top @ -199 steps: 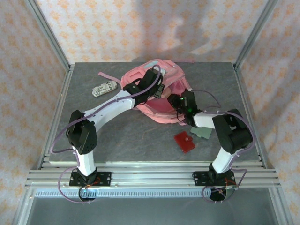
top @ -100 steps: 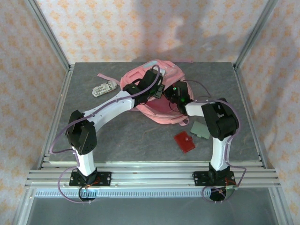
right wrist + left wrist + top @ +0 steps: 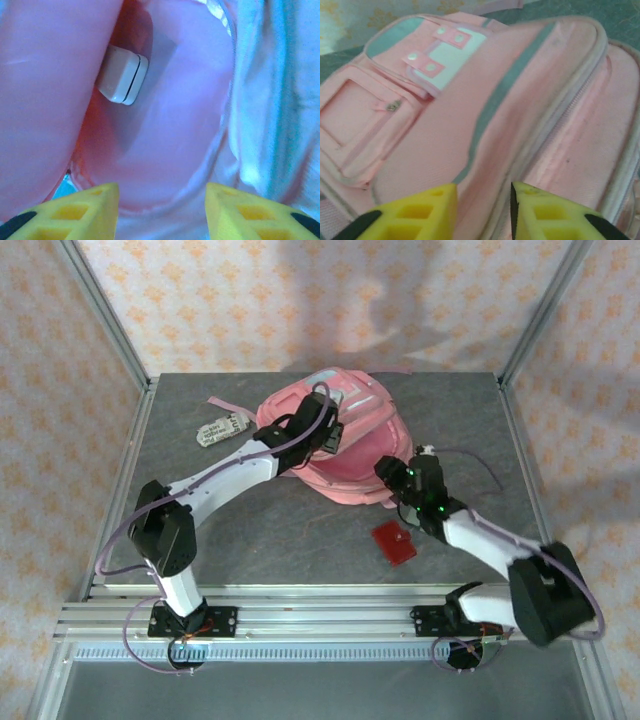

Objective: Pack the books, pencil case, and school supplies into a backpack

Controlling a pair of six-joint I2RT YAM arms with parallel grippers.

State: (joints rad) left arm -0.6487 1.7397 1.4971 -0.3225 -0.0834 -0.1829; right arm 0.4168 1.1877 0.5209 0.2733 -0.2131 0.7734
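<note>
The backpack (image 3: 362, 418) lies far back on the table (image 3: 250, 525), soft and floppy (it should sag, not hold shape), so its piped zipper rim (image 3: 555, 131) seems the firmest hold. Left gripper (image 3: 483, 195) hangs parted above its front; right gripper (image 3: 162, 195) gapes empty at its mouth
</note>
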